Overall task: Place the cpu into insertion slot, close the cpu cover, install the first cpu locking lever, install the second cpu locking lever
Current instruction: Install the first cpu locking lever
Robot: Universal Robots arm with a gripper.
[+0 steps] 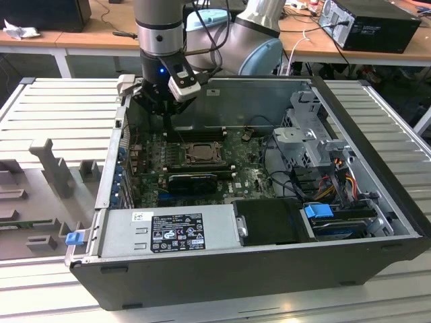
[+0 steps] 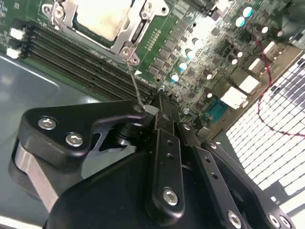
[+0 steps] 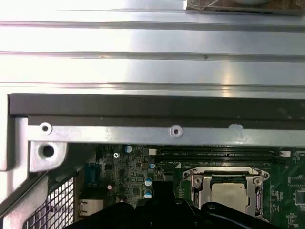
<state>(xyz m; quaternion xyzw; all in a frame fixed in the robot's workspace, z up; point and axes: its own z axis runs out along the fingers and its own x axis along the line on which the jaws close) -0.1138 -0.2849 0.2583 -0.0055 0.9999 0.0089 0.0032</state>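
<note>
Arm (image 1: 160,27) is held near-vertical in the exterior view, with the wrist pointed straight down and a blue light lit on it. Tool (image 1: 165,111) is hung just below, aimed downward. In the second wrist view the fingers (image 2: 164,143) are seen drawn together, pinched on a thin locking lever (image 2: 133,78).

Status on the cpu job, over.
Tool shut, tip at lever. Cpu seated, cover down. No obstruction seen.
</note>
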